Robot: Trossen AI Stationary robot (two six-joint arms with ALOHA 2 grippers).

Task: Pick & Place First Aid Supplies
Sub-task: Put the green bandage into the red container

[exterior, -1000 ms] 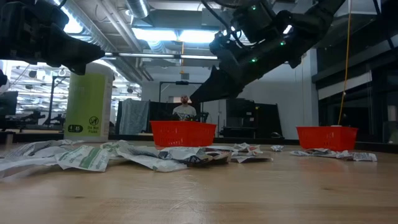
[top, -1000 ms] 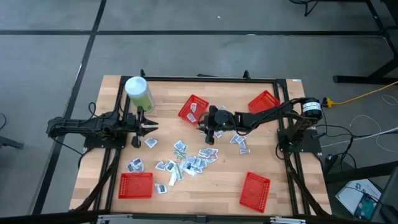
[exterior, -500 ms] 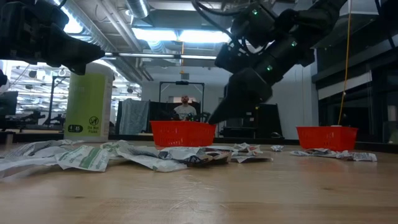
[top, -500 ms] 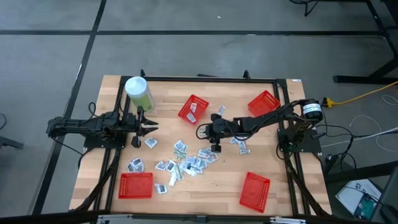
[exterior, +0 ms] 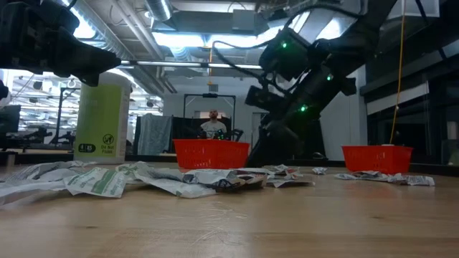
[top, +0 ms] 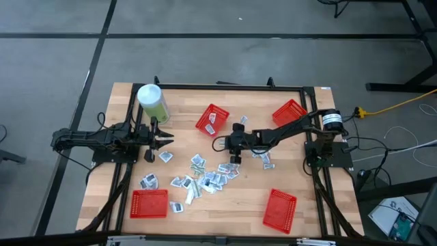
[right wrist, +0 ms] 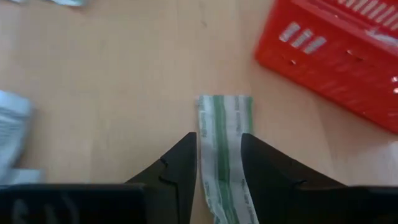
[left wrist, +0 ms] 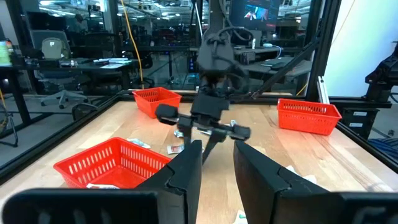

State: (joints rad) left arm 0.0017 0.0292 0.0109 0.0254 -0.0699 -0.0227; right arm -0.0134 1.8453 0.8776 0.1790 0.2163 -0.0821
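Observation:
Several small white-grey first aid packets (top: 208,178) lie scattered on the middle of the wooden table. My right gripper (top: 233,154) hangs low over the table next to the far red basket (top: 212,117), nose slanted down and open. In the right wrist view a flat white strip with green stripes (right wrist: 224,124) lies on the table, running out from between the gripper's (right wrist: 219,138) fingers. I cannot tell if they touch it. My left gripper (top: 166,140) waits open and level at the table's left, by the green canister (top: 152,101).
Three more red mesh baskets stand at the far right (top: 290,111), near left (top: 149,203) and near right (top: 280,207). More packets lie by the right arm (top: 263,157). In the low view a person (exterior: 213,127) shows in the room behind the table.
My right gripper has come down toward the table beside the far red basket and tipped its nose further down. Its fingers have kept the same gap. The left arm and the packets have stayed where they were.

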